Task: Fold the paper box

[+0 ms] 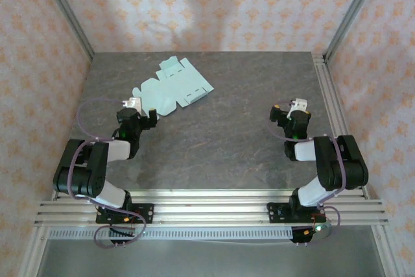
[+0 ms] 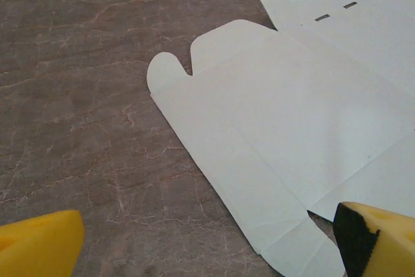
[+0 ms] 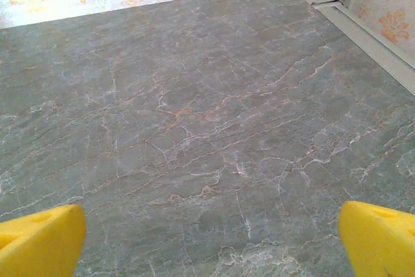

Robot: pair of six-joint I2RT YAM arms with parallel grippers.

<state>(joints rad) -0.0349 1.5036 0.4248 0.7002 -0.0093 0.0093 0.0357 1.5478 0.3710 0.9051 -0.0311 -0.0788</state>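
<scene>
- Paper box (image 1: 172, 89) lies flat and unfolded on the desk (image 1: 227, 134), toward the far left.
- Left hand (image 1: 141, 111) is spread just beside it; right hand (image 1: 292, 111) is spread, well apart.
- Folding looks unstarted; the next move likely means pinching a flap.

Paper box (image 1: 174, 89): a flat, unfolded mint-green die-cut blank lying on the grey marbled table (image 1: 227, 141), upper left of centre. My left gripper (image 1: 141, 113), jaws apart, sits at the blank's lower-left edge; contact cannot be judged. My right gripper (image 1: 290, 113), likewise spread, is right of centre, well apart from the card.
</scene>
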